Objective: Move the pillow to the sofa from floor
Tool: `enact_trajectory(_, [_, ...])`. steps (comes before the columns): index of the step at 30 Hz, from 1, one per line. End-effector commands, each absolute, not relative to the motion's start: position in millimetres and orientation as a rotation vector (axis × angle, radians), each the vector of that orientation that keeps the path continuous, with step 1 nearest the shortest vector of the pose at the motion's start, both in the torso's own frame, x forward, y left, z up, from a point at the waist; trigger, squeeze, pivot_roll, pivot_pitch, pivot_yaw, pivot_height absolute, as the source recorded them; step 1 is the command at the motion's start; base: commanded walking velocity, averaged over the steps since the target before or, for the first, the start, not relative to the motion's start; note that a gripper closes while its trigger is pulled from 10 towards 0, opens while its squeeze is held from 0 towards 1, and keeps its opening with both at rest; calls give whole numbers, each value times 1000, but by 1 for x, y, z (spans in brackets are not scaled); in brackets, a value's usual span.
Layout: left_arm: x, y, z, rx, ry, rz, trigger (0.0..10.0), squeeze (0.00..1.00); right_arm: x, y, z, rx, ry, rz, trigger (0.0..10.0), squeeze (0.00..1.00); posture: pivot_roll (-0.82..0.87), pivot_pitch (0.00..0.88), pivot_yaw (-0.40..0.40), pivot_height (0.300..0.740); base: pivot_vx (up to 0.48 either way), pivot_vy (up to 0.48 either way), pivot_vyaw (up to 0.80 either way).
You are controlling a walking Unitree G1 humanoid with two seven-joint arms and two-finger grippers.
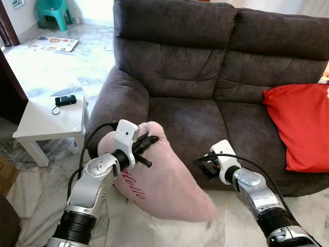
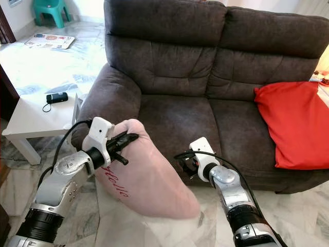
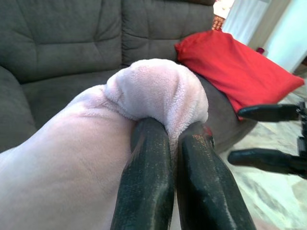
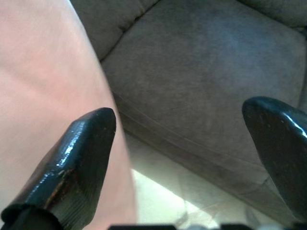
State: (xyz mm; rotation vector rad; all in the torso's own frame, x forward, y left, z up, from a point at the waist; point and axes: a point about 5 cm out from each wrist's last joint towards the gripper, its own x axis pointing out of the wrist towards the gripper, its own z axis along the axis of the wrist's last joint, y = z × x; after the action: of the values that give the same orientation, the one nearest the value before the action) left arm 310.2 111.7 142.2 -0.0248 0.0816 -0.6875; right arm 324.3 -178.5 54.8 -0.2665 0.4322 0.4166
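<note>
A pink plush pillow [image 1: 167, 182] with red lettering hangs in front of the dark brown sofa [image 1: 195, 121], its lower end near the floor. My left gripper [image 1: 149, 142] is shut on the pillow's top corner; in the left wrist view the two black fingers [image 3: 148, 158] pinch a bunched fold of the pillow [image 3: 156, 88]. My right gripper [image 1: 203, 168] is open just right of the pillow, by the seat's front edge, holding nothing. In the right wrist view its fingertips [image 4: 91, 134] stand wide apart, with the pillow [image 4: 43, 96] beside them.
A red cushion [image 1: 300, 123] lies on the sofa's right seat. A white side table [image 1: 36, 123] with a small black device [image 1: 66, 100] stands left of the sofa arm. Farther back on the marble floor are a teal stool [image 1: 54, 11] and a flat printed sheet [image 1: 54, 43].
</note>
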Motion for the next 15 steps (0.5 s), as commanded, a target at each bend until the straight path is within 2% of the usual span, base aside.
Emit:
enact_trajectory(1, [311, 100, 174, -26, -55, -748, 10000, 0, 323, -189, 57, -302, 438, 382, 10000, 0, 115, 0, -94, 740, 0, 0, 0])
enact_trajectory(3, [310, 98, 176, -33, -52, -760, 10000, 0, 320, -201, 53, -351, 469, 347, 10000, 0, 112, 0, -88, 740, 0, 0, 0])
enact_trajectory(4, [310, 99, 176, -36, -50, -761, 10000, 0, 317, -204, 51, -385, 485, 350, 10000, 286, 101, 0, -78, 740, 0, 0, 0])
enact_trajectory(6, [309, 99, 175, -38, -49, -761, 10000, 0, 316, -205, 49, -407, 497, 354, 10000, 286, 98, 0, -75, 740, 0, 0, 0])
enact_trajectory(7, [308, 98, 174, -38, -41, -764, 10000, 0, 312, -210, 44, -413, 525, 332, 10000, 1000, 96, 0, -73, 740, 0, 0, 0])
enact_trajectory(15, [313, 99, 182, -59, -73, -715, 10000, 0, 300, -203, 31, -349, 546, 354, 10000, 1000, 92, 0, -69, 740, 0, 0, 0])
